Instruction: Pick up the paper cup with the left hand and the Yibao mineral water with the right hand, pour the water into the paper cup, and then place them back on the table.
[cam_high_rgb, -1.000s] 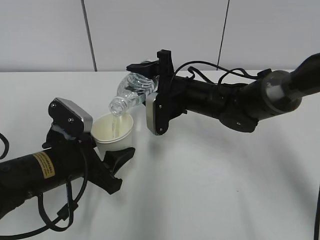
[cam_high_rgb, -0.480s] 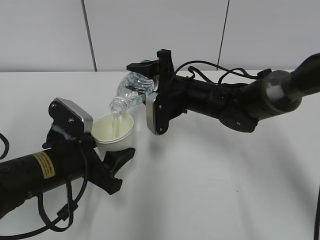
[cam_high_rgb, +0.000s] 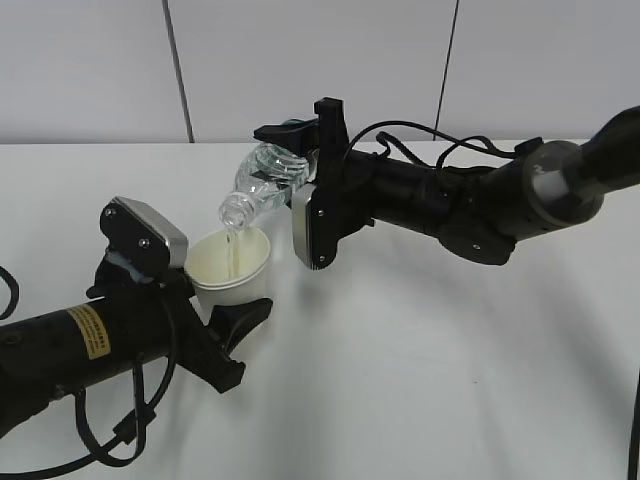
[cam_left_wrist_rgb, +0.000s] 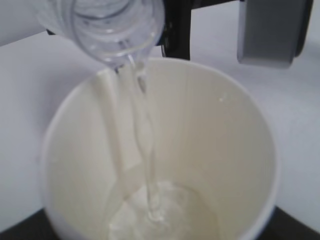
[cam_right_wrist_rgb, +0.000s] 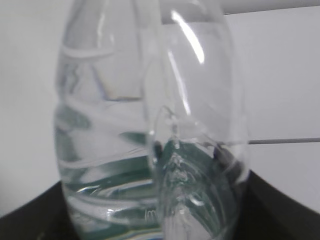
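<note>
My left gripper (cam_high_rgb: 222, 300) is shut on the cream-white paper cup (cam_high_rgb: 229, 265) and holds it upright above the white table (cam_high_rgb: 430, 370). My right gripper (cam_high_rgb: 300, 150) is shut on the Yibao mineral water bottle (cam_high_rgb: 262, 180), tilted with its open mouth down over the cup. A thin stream of water falls into the cup. In the left wrist view the cup (cam_left_wrist_rgb: 220, 150) fills the frame, with the bottle mouth (cam_left_wrist_rgb: 116, 30) above it and water pooled at the bottom. In the right wrist view the clear bottle (cam_right_wrist_rgb: 150, 125) fills the frame, green label low down.
The right wrist's silver-grey camera block (cam_high_rgb: 312, 228) hangs close to the right of the cup. A grey panelled wall (cam_high_rgb: 300, 70) stands behind the table. Loose cable (cam_high_rgb: 110, 440) hangs under the left arm.
The cup and left gripper have sunk very slightly. The bottle keeps its tilt and the water keeps running.
</note>
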